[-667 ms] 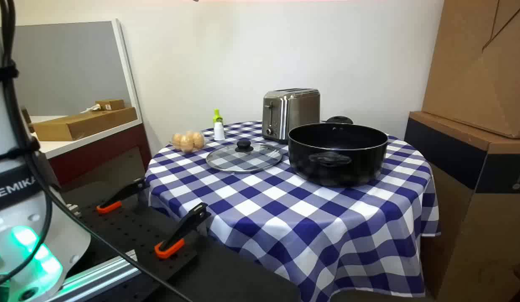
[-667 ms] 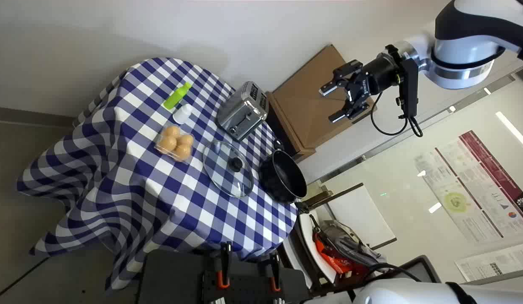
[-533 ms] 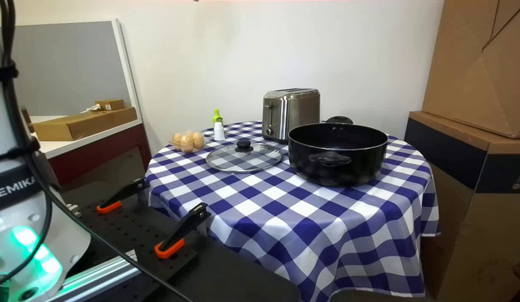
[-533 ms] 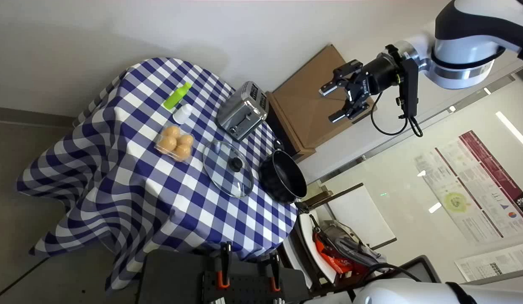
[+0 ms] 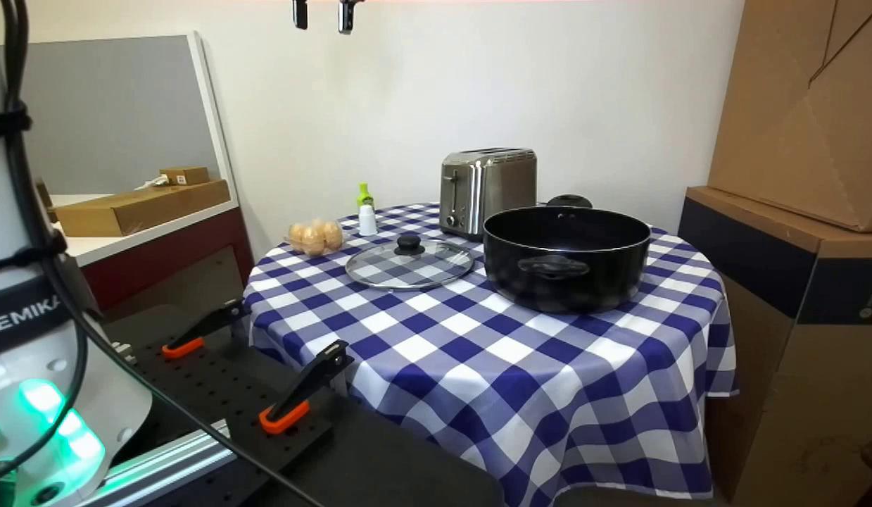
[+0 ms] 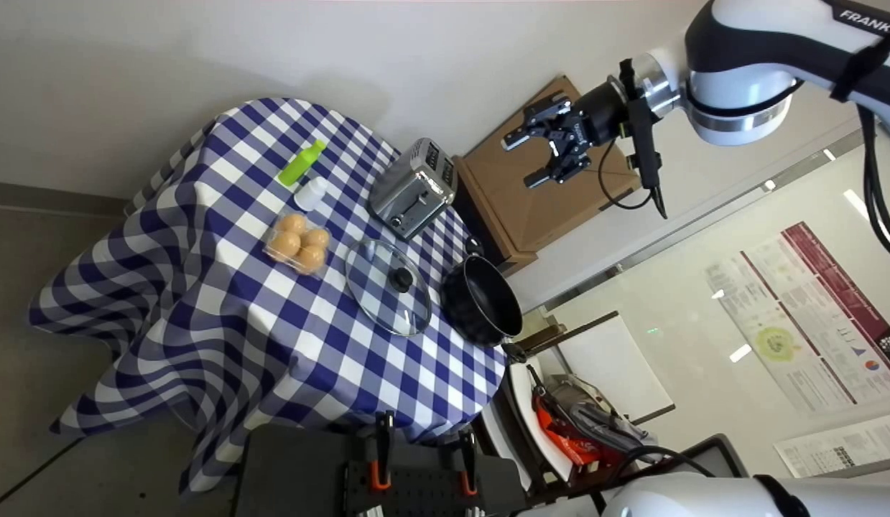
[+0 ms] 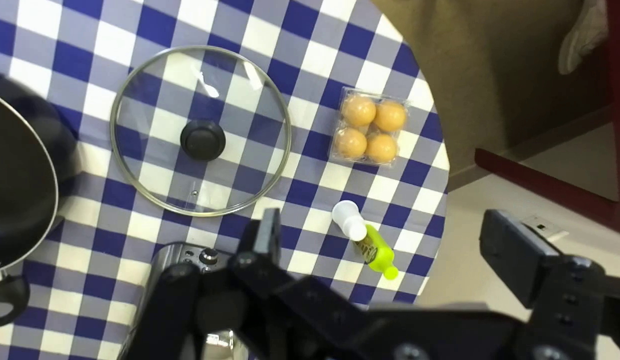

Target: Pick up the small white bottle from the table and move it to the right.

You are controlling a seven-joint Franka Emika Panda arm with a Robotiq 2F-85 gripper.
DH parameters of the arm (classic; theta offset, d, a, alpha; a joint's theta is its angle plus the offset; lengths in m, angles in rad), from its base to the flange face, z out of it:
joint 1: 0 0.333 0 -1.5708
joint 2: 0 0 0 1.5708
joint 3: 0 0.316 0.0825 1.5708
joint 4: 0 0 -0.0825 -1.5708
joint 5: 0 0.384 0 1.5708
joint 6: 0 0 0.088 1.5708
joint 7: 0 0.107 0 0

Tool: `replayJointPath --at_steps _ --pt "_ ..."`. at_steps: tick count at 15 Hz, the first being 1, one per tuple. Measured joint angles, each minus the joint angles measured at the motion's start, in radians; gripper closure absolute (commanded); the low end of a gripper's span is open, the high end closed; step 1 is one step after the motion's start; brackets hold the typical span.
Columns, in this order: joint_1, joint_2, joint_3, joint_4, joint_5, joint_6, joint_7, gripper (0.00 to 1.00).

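Note:
The small white bottle stands upright on the table with the blue and white checked cloth [image 5: 464,366]. The white bottle shows in both exterior views [image 5: 367,220] [image 6: 311,194] and in the wrist view [image 7: 348,220]. A lime green bottle stands close beside it, seen in both exterior views [image 5: 364,193] [image 6: 301,164] and the wrist view [image 7: 379,252]. My gripper [image 6: 526,159] is open and empty, high above the table and well apart from the bottle. Its fingertips show at the top of an exterior view [image 5: 323,15]. In the wrist view the white bottle appears between the spread fingers [image 7: 390,245].
A clear pack of eggs [image 7: 370,129] sits near the white bottle. A glass lid [image 7: 202,140] with a black knob lies beside the eggs. A steel toaster [image 5: 488,190] and a black pot [image 5: 566,260] stand on the table. A wall [image 5: 379,98] rises behind.
The arm has moved toward the table and lower. The fingertips have come into view at the top of an exterior view. The gripper stays open, and the objects on the table have not moved.

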Motion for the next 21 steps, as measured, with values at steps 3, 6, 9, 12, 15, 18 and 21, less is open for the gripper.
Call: replayJointPath --at_steps 3,6,9,12,15,18,21 --pt "0.019 0.047 0.055 -0.051 -0.133 0.147 -0.001 0.00" --pt "0.034 0.100 0.096 -0.081 -0.285 0.270 0.004 0.00" --pt "0.059 0.126 0.115 -0.080 -0.318 0.333 0.013 0.00" --pt "0.066 0.125 0.118 -0.075 -0.318 0.333 0.014 0.00" --pt "0.065 0.125 0.117 -0.075 -0.318 0.333 0.014 0.00" --pt "0.065 0.130 0.110 -0.080 -0.309 0.364 0.023 0.00" --pt "0.065 0.176 0.107 -0.076 -0.293 0.472 0.045 0.00"
